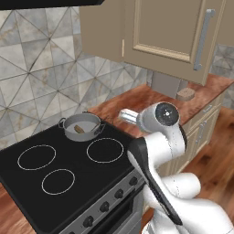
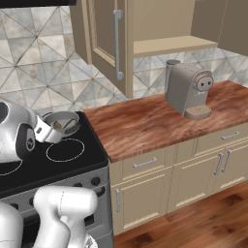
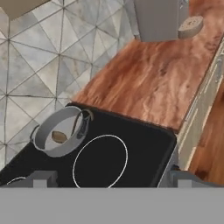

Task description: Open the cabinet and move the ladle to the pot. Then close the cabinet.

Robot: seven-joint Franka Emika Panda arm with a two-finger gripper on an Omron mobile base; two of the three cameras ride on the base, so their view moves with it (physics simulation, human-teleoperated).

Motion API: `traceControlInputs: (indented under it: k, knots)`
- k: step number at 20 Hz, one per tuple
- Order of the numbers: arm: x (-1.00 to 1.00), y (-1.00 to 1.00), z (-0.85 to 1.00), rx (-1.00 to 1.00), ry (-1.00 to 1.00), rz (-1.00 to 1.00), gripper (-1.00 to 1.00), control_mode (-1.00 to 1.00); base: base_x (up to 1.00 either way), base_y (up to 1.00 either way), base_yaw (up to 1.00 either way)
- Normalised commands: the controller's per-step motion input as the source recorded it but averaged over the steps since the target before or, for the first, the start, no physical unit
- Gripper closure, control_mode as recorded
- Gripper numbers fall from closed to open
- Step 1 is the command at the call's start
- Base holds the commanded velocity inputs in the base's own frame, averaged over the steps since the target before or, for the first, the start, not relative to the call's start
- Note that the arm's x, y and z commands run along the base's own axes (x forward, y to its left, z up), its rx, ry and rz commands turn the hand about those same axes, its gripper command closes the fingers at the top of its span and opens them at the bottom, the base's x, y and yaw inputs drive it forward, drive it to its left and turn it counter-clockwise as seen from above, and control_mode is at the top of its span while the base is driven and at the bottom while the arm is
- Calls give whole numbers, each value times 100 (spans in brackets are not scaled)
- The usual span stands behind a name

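The black stove (image 1: 68,183) shows three ring burners and carries one pot (image 1: 81,126) with one ladle (image 1: 79,129) inside. Two cabinet (image 2: 109,38) doors hang open; no writing is readable. My gripper (image 3: 111,180) stands wide, holding nothing.

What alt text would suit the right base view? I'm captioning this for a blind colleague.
A grey pot with the ladle inside sits on a black stovetop, while the tan wall cabinet above hangs open. A grey coffee machine stands on the wooden counter.
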Motion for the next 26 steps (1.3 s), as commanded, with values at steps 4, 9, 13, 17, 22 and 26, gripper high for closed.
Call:
traceControlInputs:
  k: [4,9,13,17,22,26]
  knots:
    - [-19,0,4,-10,0,37,-100,-100,0,0,0]
    - [-31,0,11,-11,-3,36,-100,-100,0,0,0]
    - [-55,0,31,-8,-20,13,-100,-100,0,0,0]
    - [-59,0,30,-3,-27,0,-100,-100,0,0,0]
    - [-74,0,13,0,-22,0,-100,-100,0,0,0]
    - [-16,-1,0,0,-4,0,-100,100,-52,-34,1]
